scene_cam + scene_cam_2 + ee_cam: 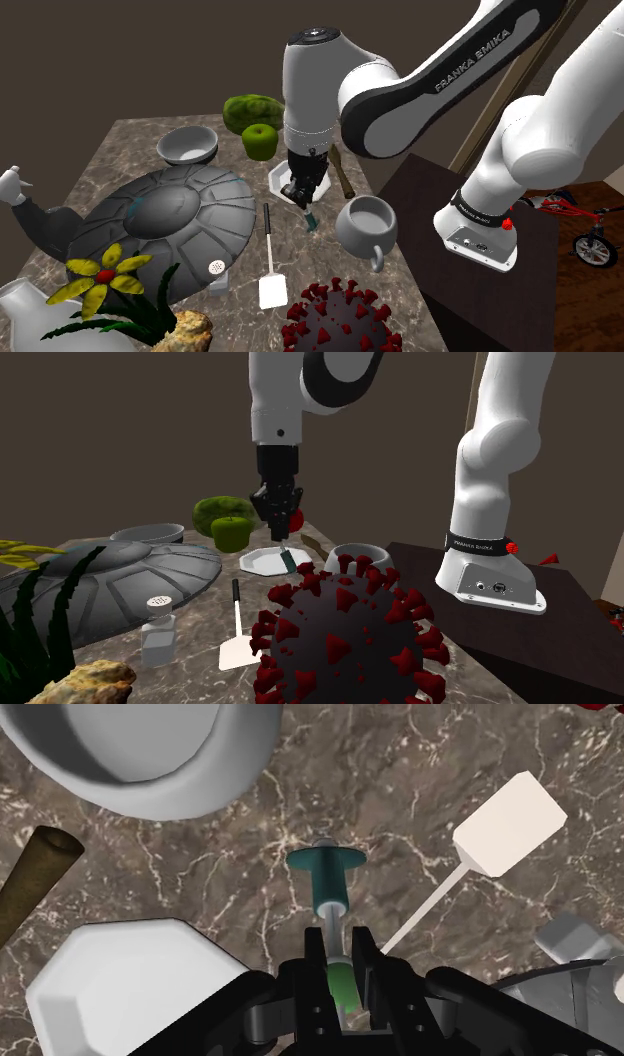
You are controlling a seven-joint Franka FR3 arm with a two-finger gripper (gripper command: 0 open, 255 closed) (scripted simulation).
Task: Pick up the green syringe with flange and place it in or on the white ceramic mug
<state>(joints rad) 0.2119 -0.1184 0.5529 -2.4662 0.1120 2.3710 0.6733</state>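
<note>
The green syringe (328, 884) hangs from my gripper (338, 939), whose fingers are shut on its plunger end, and its teal flange (325, 861) points down at the marble table (400, 774). In the shoulder view the gripper (303, 197) holds the syringe (311, 218) just above the table top, a short way to the left of the white mug (365, 225). The second exterior view has the gripper (281, 532), the syringe (288, 559) under it and the mug (355, 555) to the right. The mug (150, 754) stands upright, its mouth open.
A white octagonal plate (283, 178) lies just behind the gripper, a brown hammer handle (343, 175) beside it. A white spatula (270, 265) lies in front. A red spiky ball (340, 320), a dark domed disc (170, 215), a small bottle (217, 272), a green apple (260, 140) and a bowl (187, 147) crowd the table.
</note>
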